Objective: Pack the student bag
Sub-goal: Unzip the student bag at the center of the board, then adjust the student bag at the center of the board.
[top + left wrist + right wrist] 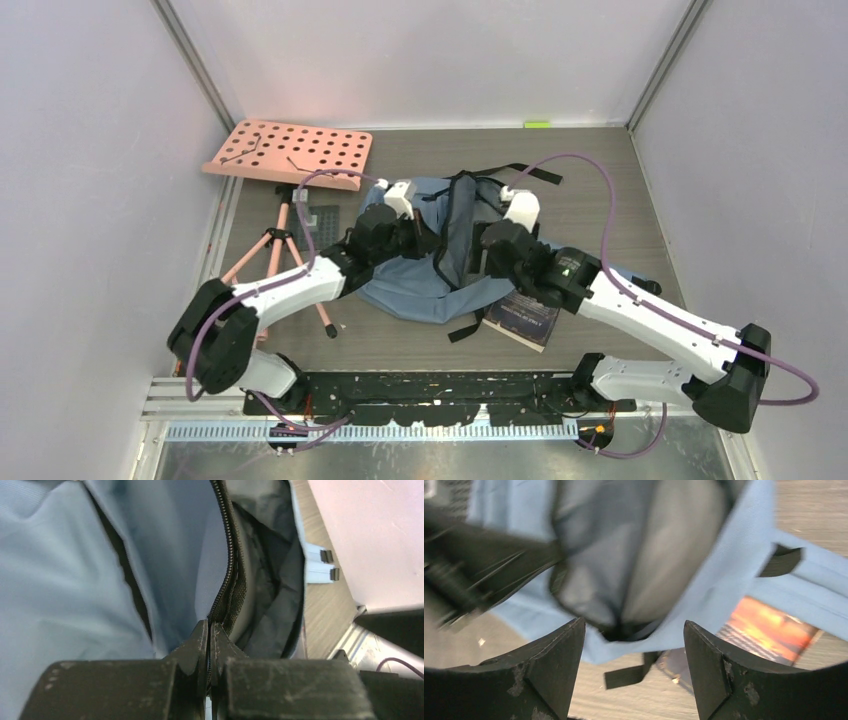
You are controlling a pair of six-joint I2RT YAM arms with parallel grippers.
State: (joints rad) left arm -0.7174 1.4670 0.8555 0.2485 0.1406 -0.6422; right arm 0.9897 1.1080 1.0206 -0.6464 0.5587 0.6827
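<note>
Sensibly, the step in hand looks like holding the bag's mouth wide so a book can go in. The bag (420, 280) lies flat in the middle of the top view, between the two arms. The left claw (210, 630) is pinched tight on the zipper edge (226, 575), with dark lining gaping to the right of it. The right claw (634, 625) stands wide apart and holds nothing, hovering over the opening.

To do this well, I judge the left claw should lift that edge up and taut. The cloth is limp and would fold over the gap if slackened. The right claw would do best to take the book (520, 318), which lies just below and right of the bag, partly under its corner, by the free edge.

The bag is soft, matt blue-grey weave with coarse black zipper teeth and flat webbing straps. The book is stiff and flat, its cover glossy orange in the right wrist view.
</note>
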